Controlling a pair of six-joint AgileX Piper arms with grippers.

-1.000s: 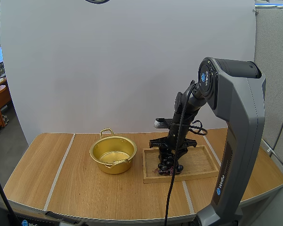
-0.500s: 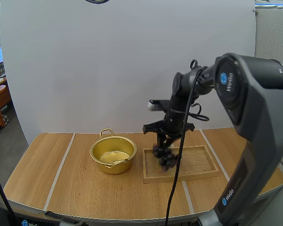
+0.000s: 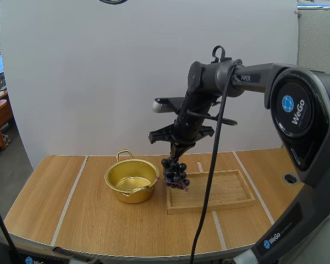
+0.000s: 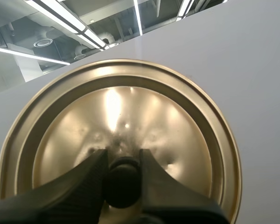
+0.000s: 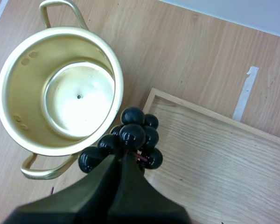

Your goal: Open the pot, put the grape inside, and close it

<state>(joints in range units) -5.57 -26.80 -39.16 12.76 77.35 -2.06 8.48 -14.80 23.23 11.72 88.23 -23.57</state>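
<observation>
Now, with your right gripper (image 5: pixel 122 160) pinching the grapes (image 5: pixel 132 136) beside the open pot (image 5: pixel 113 70) and your left gripper (image 4: pixel 122 157) clamping the lid (image 4: pixel 130 107), shift over the pot and release.

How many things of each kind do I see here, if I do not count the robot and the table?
pot: 1
lid: 1
bunch of grapes: 1
wooden tray: 1
Total: 4
</observation>
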